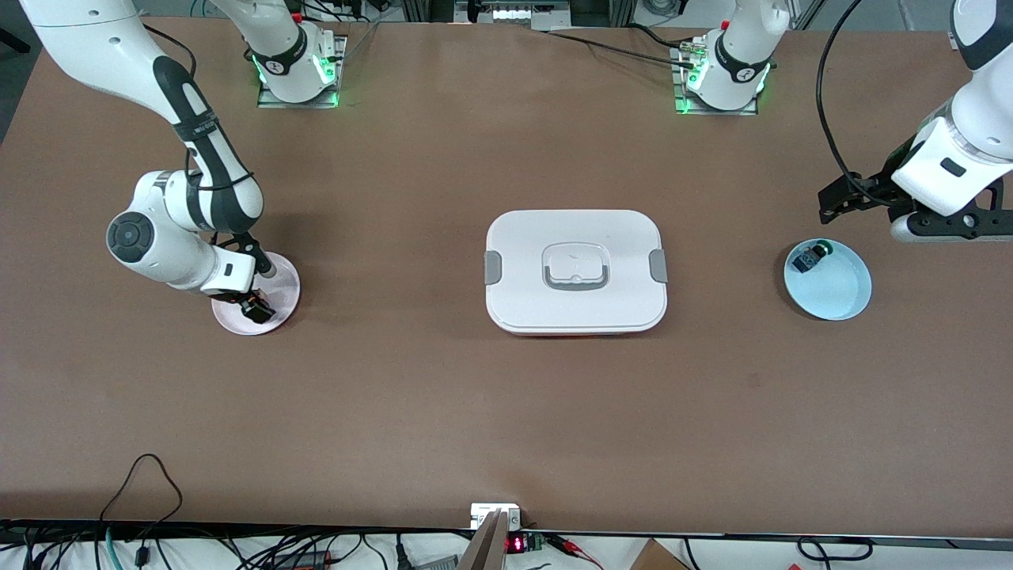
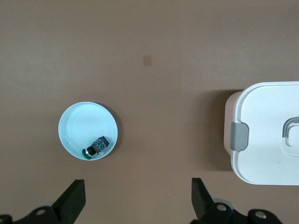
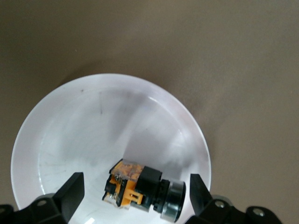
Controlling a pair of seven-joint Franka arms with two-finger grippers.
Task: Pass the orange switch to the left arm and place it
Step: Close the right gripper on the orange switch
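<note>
The right end effector [image 3: 135,198], fingers apart, hangs directly above the orange switch [image 3: 142,190], whose long axis runs three-to-nine o'clock between them.

Even overhead light, soft shadows, sharp focus.

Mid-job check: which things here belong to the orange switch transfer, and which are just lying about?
Job:
orange switch, in the pink plate
right pincer, open around it
left pincer, open, waiting above the table beside the blue plate
box, to avoid

Lying about:
green-capped switch in the blue plate
</note>
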